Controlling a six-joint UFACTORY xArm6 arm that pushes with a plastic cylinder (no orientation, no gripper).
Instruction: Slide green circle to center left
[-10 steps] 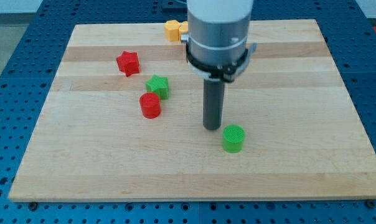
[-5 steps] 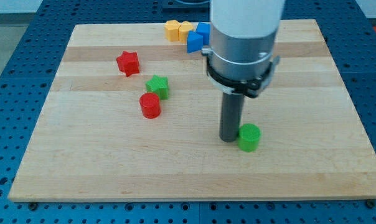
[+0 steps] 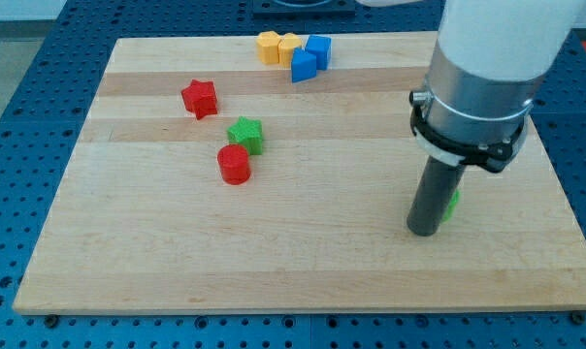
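Note:
The green circle [image 3: 452, 205] is on the wooden board [image 3: 303, 262] at the view's lower right. It is almost fully hidden behind my rod; only a green sliver shows at the rod's right edge. My tip [image 3: 424, 231] rests on the board just in front of and to the left of the green circle, touching or nearly touching it.
A red circle [image 3: 234, 165] and a green star [image 3: 245, 134] sit close together at centre left. A red star [image 3: 200, 98] lies above them. A yellow block [image 3: 276, 47] and blue blocks [image 3: 310, 56] cluster at the top edge.
My rod has moved to the view's right. The green circle has slid right with it and is now mostly hidden behind the rod.

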